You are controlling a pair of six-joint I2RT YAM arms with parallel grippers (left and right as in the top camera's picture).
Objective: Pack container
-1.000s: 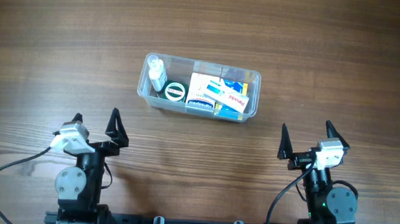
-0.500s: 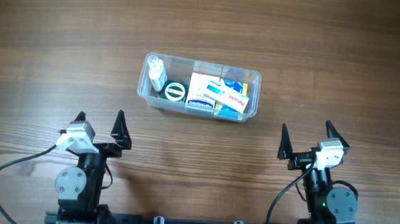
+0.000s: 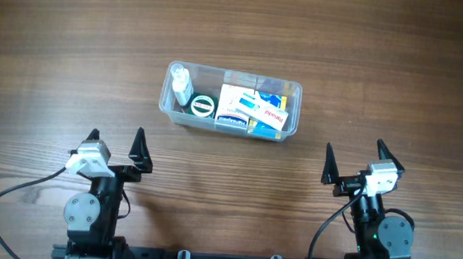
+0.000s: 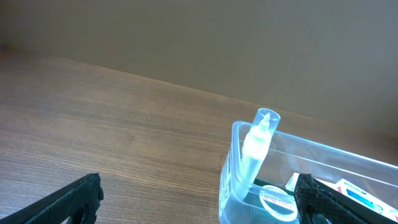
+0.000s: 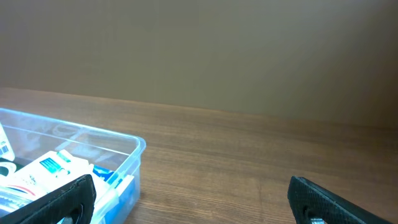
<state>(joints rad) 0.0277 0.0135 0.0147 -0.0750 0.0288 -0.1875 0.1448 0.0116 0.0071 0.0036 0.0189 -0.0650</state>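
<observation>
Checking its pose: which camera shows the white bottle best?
Left wrist: the small white plastic bottle shows side-on, nozzle up, in the clear rectangular plastic container's corner. Overhead shows the bottle small, from above. Right wrist misses it.

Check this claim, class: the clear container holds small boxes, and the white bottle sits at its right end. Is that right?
Not quite. The overhead view shows the white bottle at the left end of the clear container, not the right. The small boxes are indeed inside it.
</observation>
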